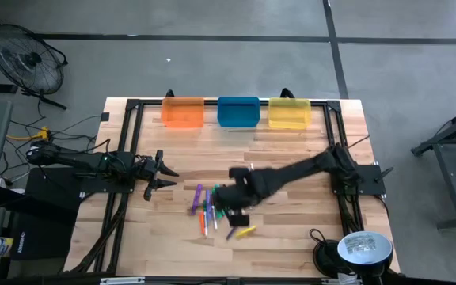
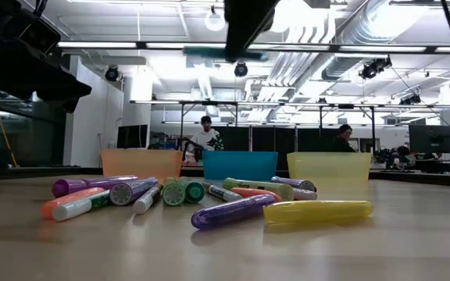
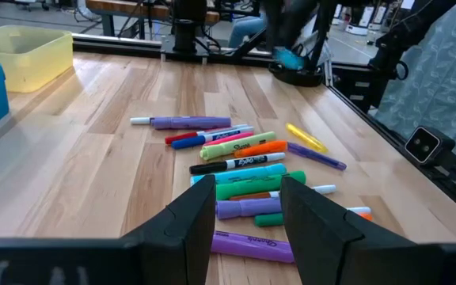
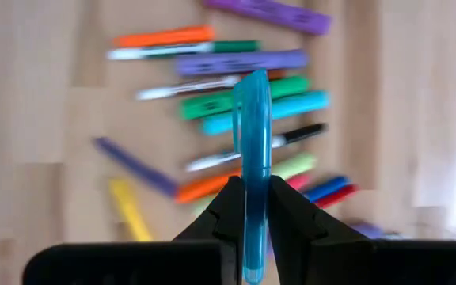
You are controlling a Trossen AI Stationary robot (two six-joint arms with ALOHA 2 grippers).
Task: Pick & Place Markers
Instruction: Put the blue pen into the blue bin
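Right wrist view shows the right claw (image 4: 252,207) pinching a blue marker (image 4: 253,158) edge-on above the marker pile (image 1: 216,212); the narrow grip risks it swivelling or slipping before the blue bin (image 1: 238,112).

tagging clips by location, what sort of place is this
Most likely a robotics lab or workshop in an open industrial hall. The low view shows exposed ceiling ducts, workbenches with monitors and people seated behind the table; a floor fan stands nearby.
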